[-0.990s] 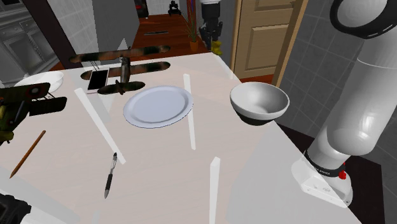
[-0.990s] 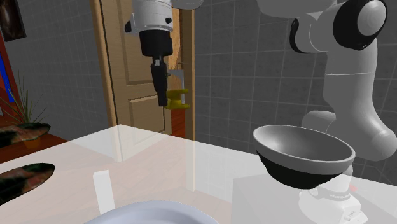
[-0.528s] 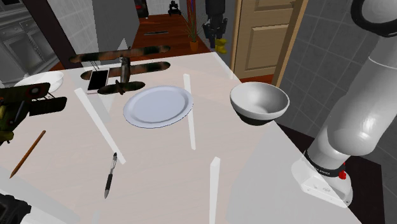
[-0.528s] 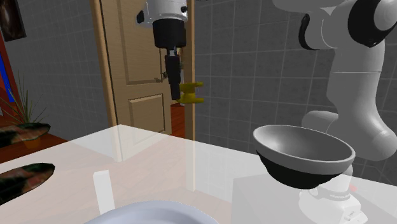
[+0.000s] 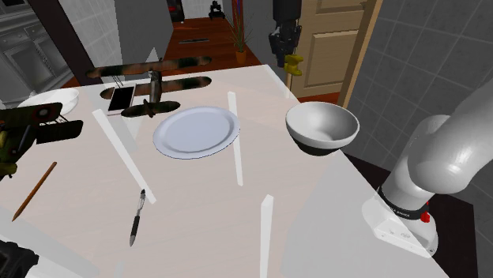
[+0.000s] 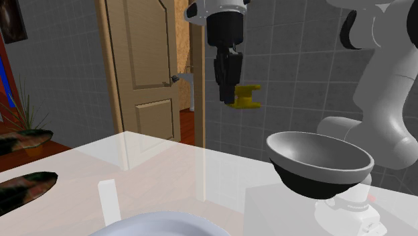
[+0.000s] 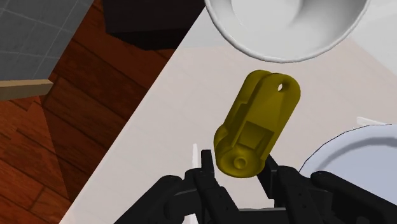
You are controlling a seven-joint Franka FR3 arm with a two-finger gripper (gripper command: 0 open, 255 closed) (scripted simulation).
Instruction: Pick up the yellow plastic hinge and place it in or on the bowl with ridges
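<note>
arm (image 5: pixel 442 154): glossy white links | joints (image 6: pixel 347 30): dark | hand (image 6: pixel 228 98): all black | base (image 5: pixel 403 229): white, black band (image 5: pixel 393 203), red button (image 5: pixel 425 216)

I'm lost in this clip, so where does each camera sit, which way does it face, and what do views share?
Shoulder view: beside the arm, which rises at its right, looking down over the table; gripper at the top.
Second exterior view: near table height, facing the door; arm at its right.
Wrist view: on the hand, looking down past the fingers at the table edge.
Shared: all show the clasped yellow hinge and the bowl.
</note>
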